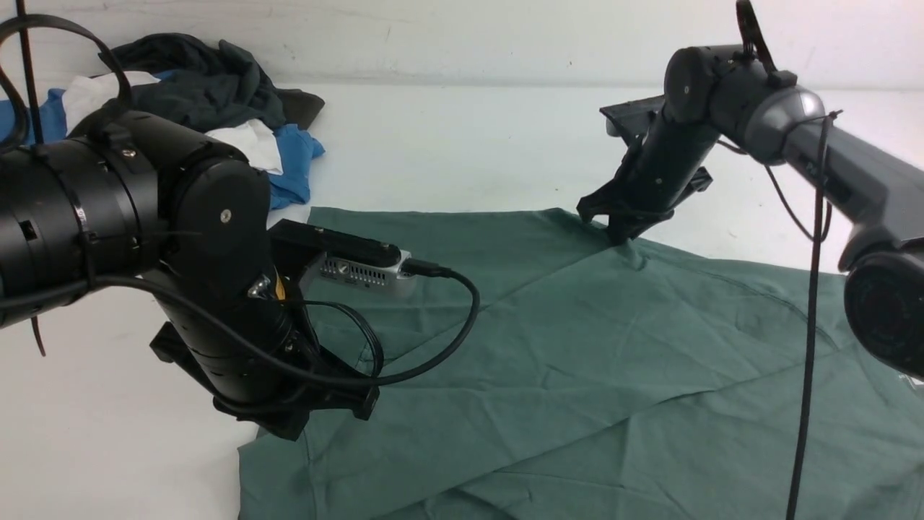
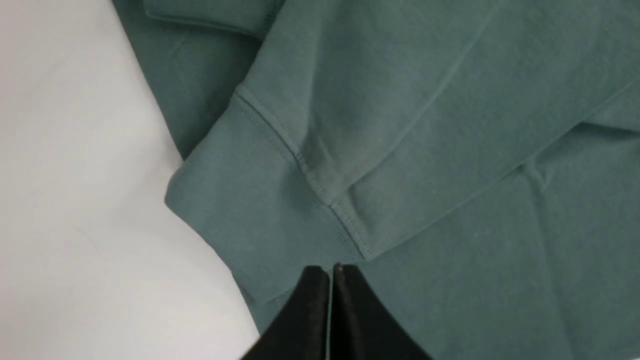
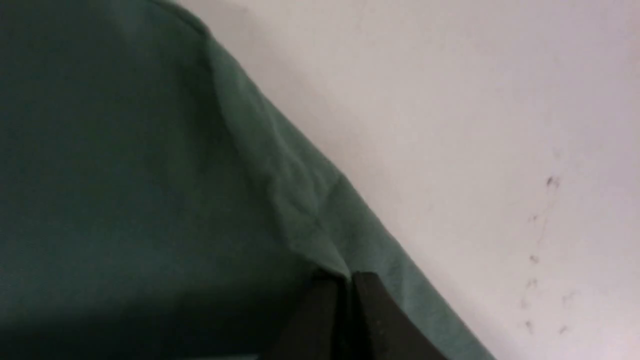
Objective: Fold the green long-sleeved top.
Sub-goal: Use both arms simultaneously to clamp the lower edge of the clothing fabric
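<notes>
Looking through the front camera, I saw the green long-sleeved top (image 1: 613, 347) spread flat and creased across the white table (image 1: 462, 152). The left gripper (image 1: 332, 415) sat low at the top's left edge, on the side nearest the robot. Its wrist camera showed the two black fingers (image 2: 312, 310) pressed together with only a hairline gap, their tips over a sleeve cuff (image 2: 250, 215) with its stitched seam. I could not tell whether any cloth was caught between them. The right gripper (image 1: 621, 231) stood at the top's far edge. There its jaws were closed on a small ridge of green fabric, drawn up to the fingertips (image 3: 370, 300). Beyond the top's far left corner lay a heap of clothes: a dark charcoal garment (image 1: 209, 87) over white cloth (image 1: 253, 144) and blue cloth (image 1: 296, 173), not touching the top.
</notes>
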`<state>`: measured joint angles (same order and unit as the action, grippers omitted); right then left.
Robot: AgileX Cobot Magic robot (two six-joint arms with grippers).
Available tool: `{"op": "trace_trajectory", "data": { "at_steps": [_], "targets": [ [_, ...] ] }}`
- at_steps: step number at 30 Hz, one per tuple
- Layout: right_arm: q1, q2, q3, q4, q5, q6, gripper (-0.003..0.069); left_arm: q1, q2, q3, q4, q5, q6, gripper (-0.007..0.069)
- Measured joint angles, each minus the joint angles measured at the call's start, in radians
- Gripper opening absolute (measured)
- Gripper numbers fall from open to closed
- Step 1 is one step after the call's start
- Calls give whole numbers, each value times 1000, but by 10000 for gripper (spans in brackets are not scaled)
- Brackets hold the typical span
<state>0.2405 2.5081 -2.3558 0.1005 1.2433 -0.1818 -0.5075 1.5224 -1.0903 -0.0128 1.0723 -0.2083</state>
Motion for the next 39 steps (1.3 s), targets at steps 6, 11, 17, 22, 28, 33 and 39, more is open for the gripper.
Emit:
{"op": "trace_trajectory", "data": {
  "at_steps": [6, 11, 17, 22, 28, 33, 39],
  "targets": [
    [0, 0, -60, -77, 5, 13, 12, 0, 0, 0, 13, 13, 0, -4],
    [0, 4, -62, -142, -7, 54, 12, 0, 0, 0, 13, 47, 0, -4],
    [0, 31, -62, -194, -90, 91, 78, 0, 0, 0, 13, 68, 0, -4],
    [1, 29, -62, -305, -72, 215, 232, 0, -3, 0, 13, 98, 0, -4],
    [10, -43, -60, -387, -2, 227, 344, 0, -51, 0, 13, 99, -26, -4],
    [10, -154, -60, -383, 2, 198, 331, 0, -125, 0, 42, 117, -60, -4],
    [10, -295, -16, -278, 10, 193, 284, 0, -181, 0, 54, 142, -79, -4]
  ]
}}
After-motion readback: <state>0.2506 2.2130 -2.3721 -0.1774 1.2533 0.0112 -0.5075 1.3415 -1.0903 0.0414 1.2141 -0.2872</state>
